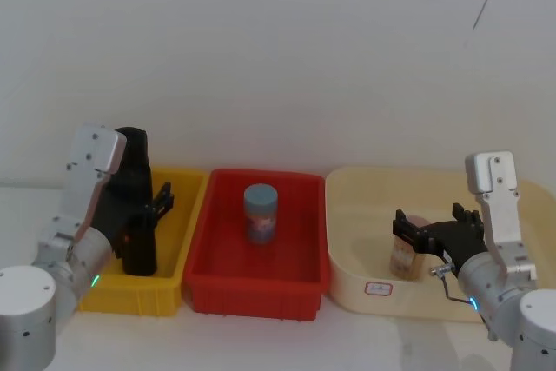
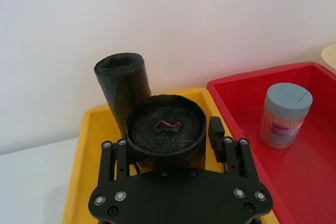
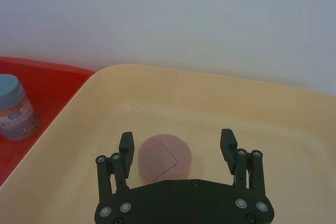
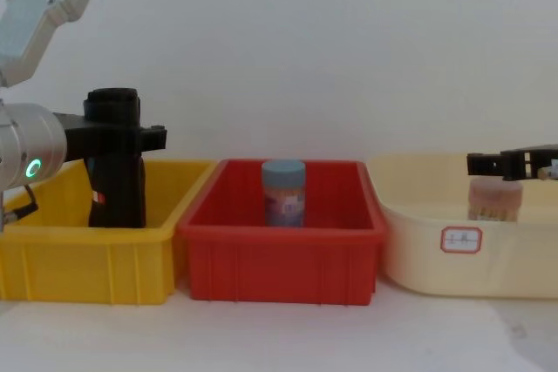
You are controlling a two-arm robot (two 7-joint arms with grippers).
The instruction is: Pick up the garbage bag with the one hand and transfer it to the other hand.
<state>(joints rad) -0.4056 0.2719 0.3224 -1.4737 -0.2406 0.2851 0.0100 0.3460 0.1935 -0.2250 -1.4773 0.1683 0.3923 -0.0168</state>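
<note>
**Garbage bag roll between left gripper's fingers, yellow bin**

Garbage bag (image 2: 165, 121), a matte black roll, stood upright in the yellow bin (image 2: 79, 171). A scrap of pink showed in its top end. Left gripper (image 2: 164, 139), on the green-ringed arm, sat low over the bin with one finger on each side of the roll. Jaws were apart. One pad was against the roll's side, and the other was just beside it with a sliver of gap. The roll's base was down inside the bin.

A second black roll (image 2: 123, 85) stood upright just behind the first, near the bin's back wall.

The red bin (image 2: 310, 182) touched the yellow one on its right and held a blue-lidded jar (image 2: 285, 115), upright and alone.

The cream tub (image 3: 262, 114) came next, farther right. Right gripper (image 3: 177, 140), on the blue-ringed arm, hung over it with jaws wide apart. A pink-lidded jar (image 3: 165, 163) stood upright below and between the fingers, and neither finger touched it.
</note>
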